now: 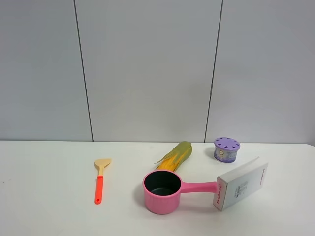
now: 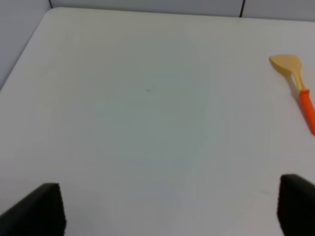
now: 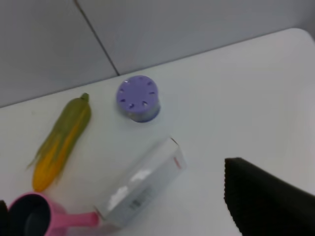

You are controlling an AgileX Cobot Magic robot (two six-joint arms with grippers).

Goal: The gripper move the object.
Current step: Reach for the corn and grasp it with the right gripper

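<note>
The toy corn cob (image 1: 176, 156), yellow-orange kernels in a green husk, lies on the white table just behind the pink pot (image 1: 162, 191). It also shows in the right wrist view (image 3: 61, 142). Neither gripper shows in the exterior view. In the left wrist view the left gripper (image 2: 170, 211) is open and empty over bare table, its black fingertips (image 2: 42, 211) far apart. In the right wrist view the right gripper (image 3: 123, 201) is open and empty above the table, well apart from the corn, with one black finger (image 3: 261, 201) at the frame's edge.
A wooden spatula with an orange handle (image 1: 100, 179) lies left of the pot. A white box (image 1: 241, 184) stands at the tip of the pot's handle, and a purple round can (image 1: 226, 149) stands behind it. The table (image 1: 49, 206) ends at a grey wall.
</note>
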